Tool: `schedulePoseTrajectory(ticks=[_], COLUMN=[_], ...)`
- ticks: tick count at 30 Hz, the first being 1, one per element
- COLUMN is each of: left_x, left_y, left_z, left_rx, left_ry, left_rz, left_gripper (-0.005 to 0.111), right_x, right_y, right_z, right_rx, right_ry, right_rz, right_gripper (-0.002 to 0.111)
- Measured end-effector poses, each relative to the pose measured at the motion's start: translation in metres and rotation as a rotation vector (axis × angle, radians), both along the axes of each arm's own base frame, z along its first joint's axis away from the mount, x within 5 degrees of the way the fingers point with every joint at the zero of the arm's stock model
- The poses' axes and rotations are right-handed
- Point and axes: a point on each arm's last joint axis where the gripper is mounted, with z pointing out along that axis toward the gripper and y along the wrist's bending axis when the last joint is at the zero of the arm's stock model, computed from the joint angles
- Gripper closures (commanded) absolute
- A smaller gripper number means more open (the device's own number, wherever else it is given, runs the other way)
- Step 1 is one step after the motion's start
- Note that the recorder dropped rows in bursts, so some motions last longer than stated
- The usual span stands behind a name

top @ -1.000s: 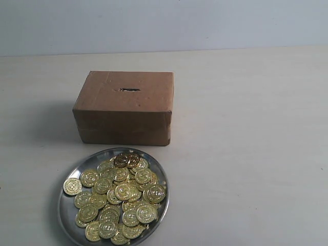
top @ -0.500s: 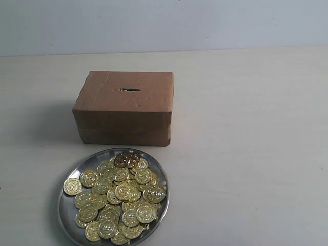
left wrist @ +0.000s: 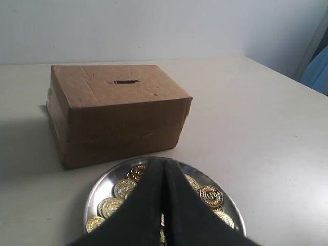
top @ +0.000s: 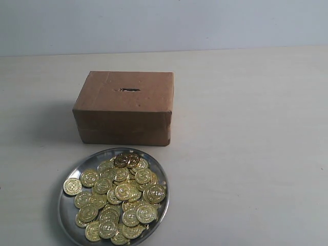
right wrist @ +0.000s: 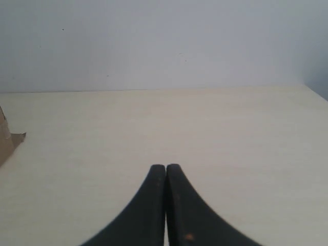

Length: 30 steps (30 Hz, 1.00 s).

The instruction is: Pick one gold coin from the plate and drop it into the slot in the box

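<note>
The plate is sitting on the table just in front of the box, carrying a heap of gold coins. The slot is facing upward in the box top. The left gripper is pointing toward the plate, jaws pressed together and empty. The right gripper is pointing across the table, likewise closed and empty.

No change detectable; exterior view matches both earlier pictures, coin pile on plate undisturbed.
</note>
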Motion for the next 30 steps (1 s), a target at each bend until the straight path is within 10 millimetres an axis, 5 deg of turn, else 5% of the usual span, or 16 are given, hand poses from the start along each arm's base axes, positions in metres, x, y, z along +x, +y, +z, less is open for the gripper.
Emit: schedulePoseTrajectory(ticks=[14,30], left_x=[0.001,0.009], left_y=[0.001,0.019], left_z=[-0.001,0.005], left_rx=[0.053,0.089], left_ry=[-0.029,-0.131], left_rz=[0.007,0.307], left_gripper=[0.107,0.107], right_x=[0.0,0.0], right_y=[0.0,0.0], right_z=[0.0,0.0], right_rx=[0.0,0.0], right_ry=[0.0,0.002], right_rz=[0.0,0.0], right_gripper=[0.108,0.108])
